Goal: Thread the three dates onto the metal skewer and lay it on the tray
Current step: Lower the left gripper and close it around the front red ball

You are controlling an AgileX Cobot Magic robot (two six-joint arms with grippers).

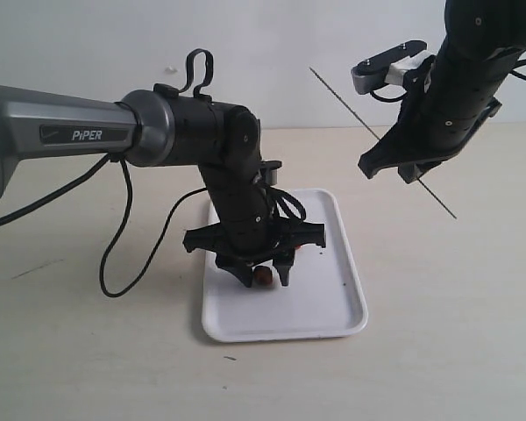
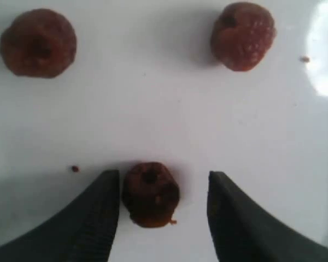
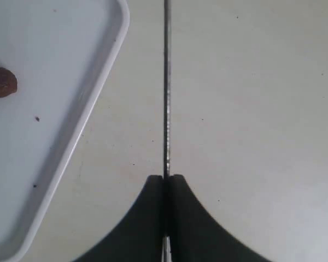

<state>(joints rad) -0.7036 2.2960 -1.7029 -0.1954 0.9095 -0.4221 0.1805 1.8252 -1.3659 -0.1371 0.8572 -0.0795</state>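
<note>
Three wrinkled red-brown dates lie on the white tray (image 1: 329, 303). In the left wrist view one date (image 2: 150, 194) sits between the fingers of my left gripper (image 2: 164, 204), which is open, low over the tray; that date touches one finger and stands apart from the other. The other two dates (image 2: 38, 42) (image 2: 242, 35) lie further off. In the exterior view only one date (image 1: 263, 277) shows under the left gripper (image 1: 264, 279). My right gripper (image 3: 167, 180) is shut on the thin metal skewer (image 3: 166, 87), held slanted in the air (image 1: 351, 110) right of the tray.
The tray's rim (image 3: 93, 93) and one date (image 3: 1, 83) show in the right wrist view beside bare beige tabletop (image 3: 251, 109). A black cable (image 1: 123, 237) hangs from the left arm down to the table left of the tray.
</note>
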